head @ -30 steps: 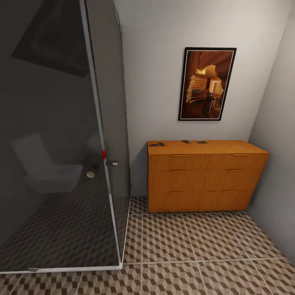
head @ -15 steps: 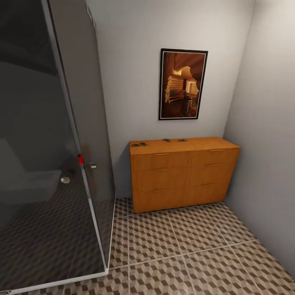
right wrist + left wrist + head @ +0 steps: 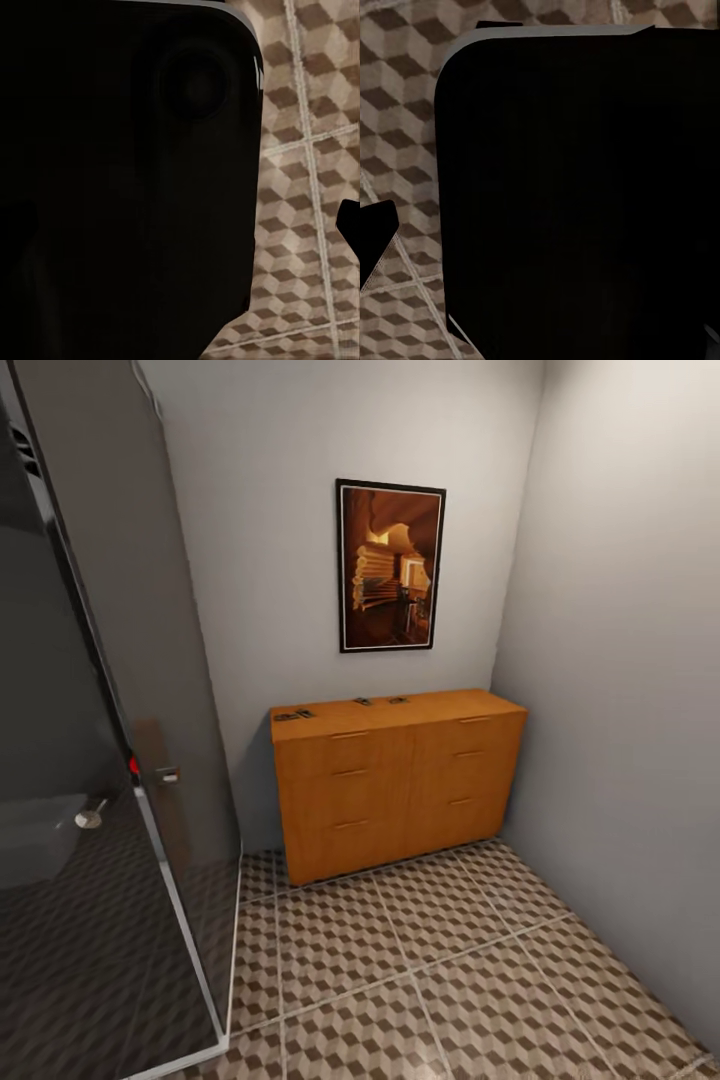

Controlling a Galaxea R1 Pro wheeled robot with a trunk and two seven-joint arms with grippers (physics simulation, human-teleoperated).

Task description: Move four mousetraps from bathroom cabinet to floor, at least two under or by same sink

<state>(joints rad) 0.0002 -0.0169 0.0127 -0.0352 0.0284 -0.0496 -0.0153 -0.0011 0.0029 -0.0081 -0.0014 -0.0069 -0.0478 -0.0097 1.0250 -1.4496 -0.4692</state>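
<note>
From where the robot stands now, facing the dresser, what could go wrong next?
The mousetraps are tiny dark shapes on the cabinet top; two sit at its left end near the edge, so a careless reach might knock them off. The glass shower panel stands close on the left, risking a collision on approach.

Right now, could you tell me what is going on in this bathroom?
Nothing is being handled yet. The robot faces the cabinet in the corner, with bare bathroom floor between them. The mousetraps lie as small dark shapes on the cabinet's top, none on the floor. A glass shower partition stands to its left, a framed picture above it.
</note>
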